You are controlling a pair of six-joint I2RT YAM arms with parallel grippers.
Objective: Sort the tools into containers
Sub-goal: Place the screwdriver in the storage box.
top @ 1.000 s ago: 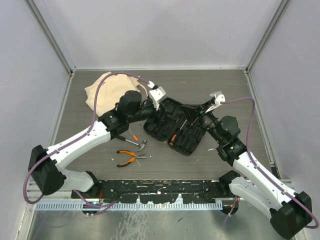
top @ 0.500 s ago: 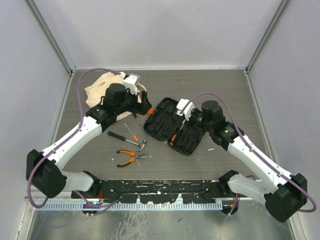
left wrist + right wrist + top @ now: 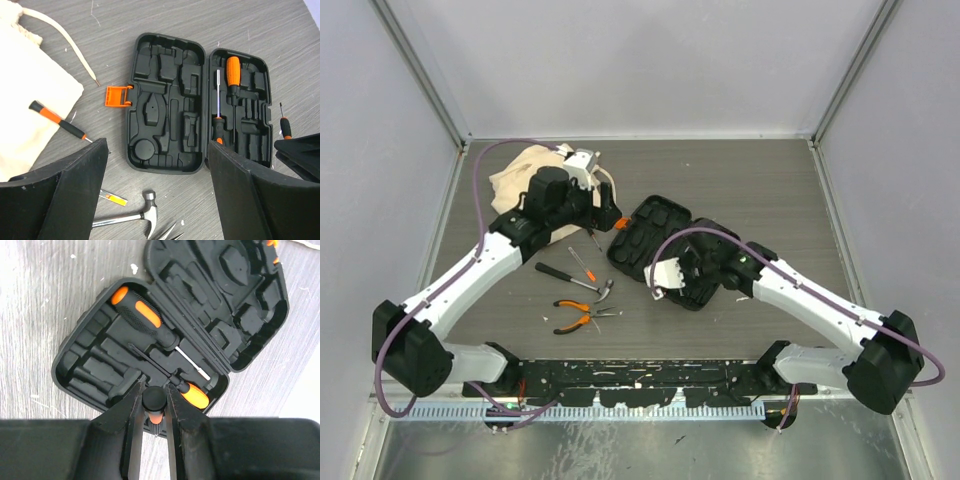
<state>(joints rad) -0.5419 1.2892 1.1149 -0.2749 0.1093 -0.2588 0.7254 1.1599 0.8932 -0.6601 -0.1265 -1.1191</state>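
Between the right gripper (image 3: 152, 390) fingers, a small screwdriver (image 3: 153, 399) is being clamped by its handle, hanging over the rim of the open tool case (image 3: 90, 365), near a large screwdriver (image 3: 142, 315) lying in its slot. The left gripper (image 3: 157, 145) is hovering released, jaws wide, above the case, the cloth bag (image 3: 30, 100) lying alongside.

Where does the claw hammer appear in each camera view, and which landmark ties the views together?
Top external: the claw hammer lies left of centre, just above the pliers.
Left wrist: its head at the bottom edge, below the tool case.
Right wrist: not in it.
Shared landmark: the open black tool case, in all three.
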